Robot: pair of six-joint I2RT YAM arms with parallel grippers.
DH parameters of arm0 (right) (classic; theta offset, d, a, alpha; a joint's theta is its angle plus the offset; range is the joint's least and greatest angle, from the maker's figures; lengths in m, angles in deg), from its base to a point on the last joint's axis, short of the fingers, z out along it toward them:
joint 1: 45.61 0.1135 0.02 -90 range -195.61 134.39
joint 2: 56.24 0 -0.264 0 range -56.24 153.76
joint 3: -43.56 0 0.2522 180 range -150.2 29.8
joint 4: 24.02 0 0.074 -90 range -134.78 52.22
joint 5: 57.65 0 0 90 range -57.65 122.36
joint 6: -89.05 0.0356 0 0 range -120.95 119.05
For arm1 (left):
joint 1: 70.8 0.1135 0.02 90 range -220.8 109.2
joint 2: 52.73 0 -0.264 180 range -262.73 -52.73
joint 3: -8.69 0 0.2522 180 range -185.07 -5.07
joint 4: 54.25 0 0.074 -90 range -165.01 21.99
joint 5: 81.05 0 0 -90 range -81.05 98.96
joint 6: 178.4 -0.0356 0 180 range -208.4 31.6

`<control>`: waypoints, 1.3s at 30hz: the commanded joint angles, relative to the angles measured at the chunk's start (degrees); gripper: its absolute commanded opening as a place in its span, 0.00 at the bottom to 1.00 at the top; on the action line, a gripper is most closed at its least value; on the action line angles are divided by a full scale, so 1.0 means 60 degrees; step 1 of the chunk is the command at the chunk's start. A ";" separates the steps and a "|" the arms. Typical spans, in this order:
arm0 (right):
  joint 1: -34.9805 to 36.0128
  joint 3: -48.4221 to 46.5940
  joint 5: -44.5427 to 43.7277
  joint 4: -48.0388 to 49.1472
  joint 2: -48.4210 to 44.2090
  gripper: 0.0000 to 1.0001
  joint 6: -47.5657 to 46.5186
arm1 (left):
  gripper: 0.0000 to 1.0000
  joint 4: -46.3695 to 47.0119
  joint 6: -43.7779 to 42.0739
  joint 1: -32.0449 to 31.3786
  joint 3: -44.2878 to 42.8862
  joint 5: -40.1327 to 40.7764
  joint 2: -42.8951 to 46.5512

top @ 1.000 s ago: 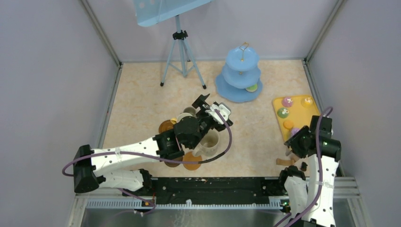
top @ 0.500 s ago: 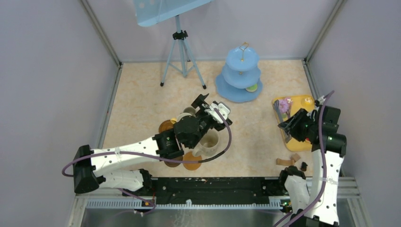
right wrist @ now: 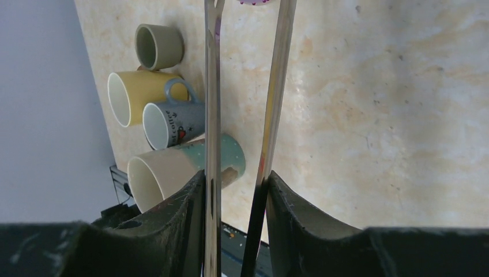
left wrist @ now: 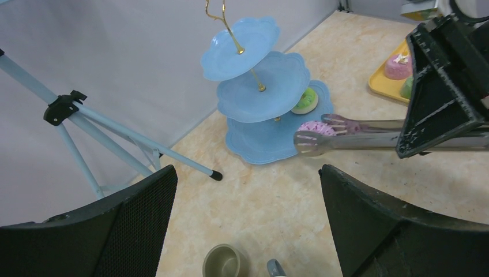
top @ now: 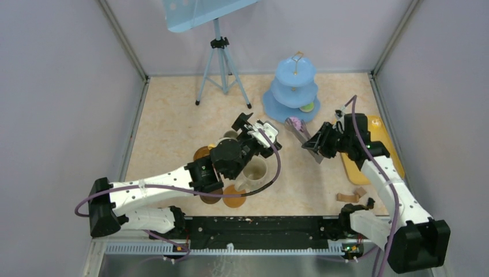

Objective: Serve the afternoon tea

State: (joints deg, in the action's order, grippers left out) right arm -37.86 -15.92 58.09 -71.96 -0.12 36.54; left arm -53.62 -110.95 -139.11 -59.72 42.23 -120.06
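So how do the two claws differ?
The left claw is open and empty; the right claw is shut on the metal tongs. The left claw is by the mugs; the right claw reaches toward the cake stand, its tongs pinching a pink cake. Both are raised above the table.

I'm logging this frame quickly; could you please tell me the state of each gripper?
Left gripper: open, empty.
Right gripper: shut on the metal tongs, which pinch a pink cake.
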 commanded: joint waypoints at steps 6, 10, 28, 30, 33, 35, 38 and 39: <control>0.1936 0.0036 -0.1376 0.4256 0.1689 0.10 0.0963 | 0.99 -0.0075 0.0436 0.0175 -0.0543 -0.0214 0.0118; 0.2396 -0.0026 -0.1845 0.5745 0.2898 0.09 0.0977 | 0.99 -0.0067 0.0409 0.0214 -0.0552 -0.0200 0.0096; 0.3007 -0.0777 -0.4792 1.0216 0.6951 0.11 -0.0004 | 0.99 0.0041 0.0382 0.0356 -0.0437 -0.0178 0.0406; 0.3008 -0.0939 -0.4942 1.0374 0.7312 0.13 -0.0044 | 0.99 0.0088 0.0340 0.0363 -0.0406 -0.0163 0.0433; 0.3004 -0.1118 -0.5152 1.0559 0.7701 0.15 -0.0238 | 0.99 0.0160 0.0269 0.0356 -0.0367 -0.0120 0.0453; 0.3001 -0.1243 -0.5285 1.0509 0.7866 0.16 -0.0339 | 0.99 0.0199 0.0231 0.0363 -0.0333 -0.0099 0.0455; 0.3001 -0.1289 -0.5380 1.0531 0.7996 0.22 -0.0437 | 0.99 0.0277 0.0173 0.0350 -0.0269 -0.0080 0.0441; 0.3001 -0.1288 -0.5336 1.0559 0.8004 0.25 -0.0458 | 0.99 0.0300 0.0160 0.0355 -0.0245 -0.0082 0.0430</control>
State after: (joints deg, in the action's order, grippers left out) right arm -20.22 -21.05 28.30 -13.07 47.27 35.82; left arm -55.13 -109.57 -137.19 -60.71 41.40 -118.86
